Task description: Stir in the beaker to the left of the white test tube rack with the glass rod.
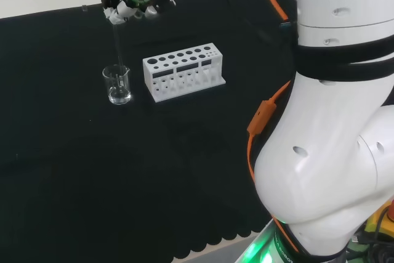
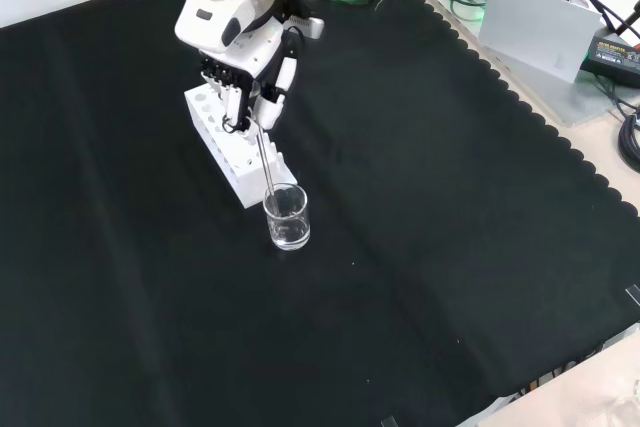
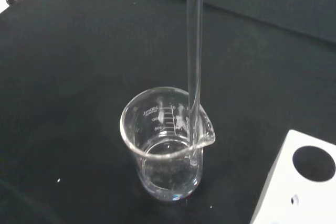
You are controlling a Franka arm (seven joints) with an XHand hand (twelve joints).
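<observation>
Beaker (image 1: pixel 117 85) is standing upright on the black cloth (image 1: pixel 74 170), just left of the white test tube rack (image 1: pixel 183 71) in the head view; in the front view the beaker (image 2: pixel 287 217) is sitting just in front of the rack (image 2: pixel 232 147), close to its near end. Glass rod (image 1: pixel 117 44) is hanging nearly vertical from the hand (image 1: pixel 132 3), fingers curling round its top end. Rod's lower end is sitting inside the beaker; in the wrist view the rod (image 3: pixel 195 51) is running down past the rim by the spout of the beaker (image 3: pixel 167 142), tip reaching near the bottom. Beaker contents hard to tell, maybe a little clear liquid. Hand (image 2: pixel 245 87) is hovering above the rack in the front view.
</observation>
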